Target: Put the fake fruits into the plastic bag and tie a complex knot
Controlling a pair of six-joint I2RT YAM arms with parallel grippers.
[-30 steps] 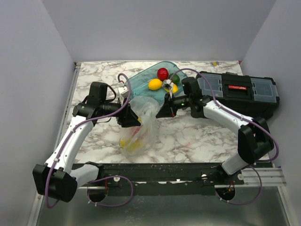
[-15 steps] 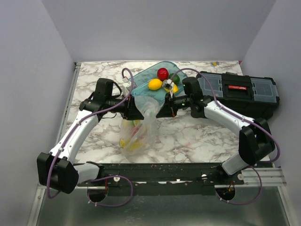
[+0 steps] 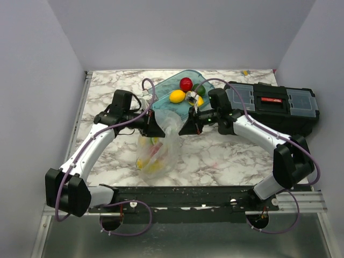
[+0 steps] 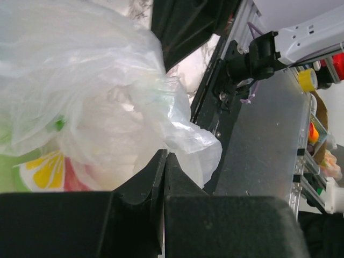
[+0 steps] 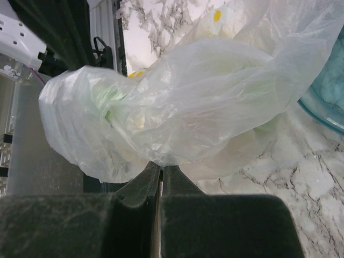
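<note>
The plastic bag (image 3: 159,146) lies mid-table with a yellow fruit (image 3: 145,163) and a red fruit (image 3: 155,142) inside. My left gripper (image 3: 157,129) is shut on the bag's left rim; in the left wrist view its fingertips (image 4: 165,154) pinch the film (image 4: 102,91). My right gripper (image 3: 184,128) is shut on the right rim, and the right wrist view shows film (image 5: 188,102) bunched above the shut tips (image 5: 160,165). More fake fruits sit in the tub behind: a red one (image 3: 186,84), a lemon (image 3: 177,96) and a green one (image 3: 200,89). No knot is in view.
The teal translucent tub (image 3: 161,92) stands right behind the bag, between both grippers. A black toolbox (image 3: 274,103) fills the right rear of the marble table. The arms' mounting rail (image 3: 188,196) runs along the near edge.
My left gripper shifted slightly right and down to the bag's left rim and shut on the film. The right gripper stayed shut on the right rim.
</note>
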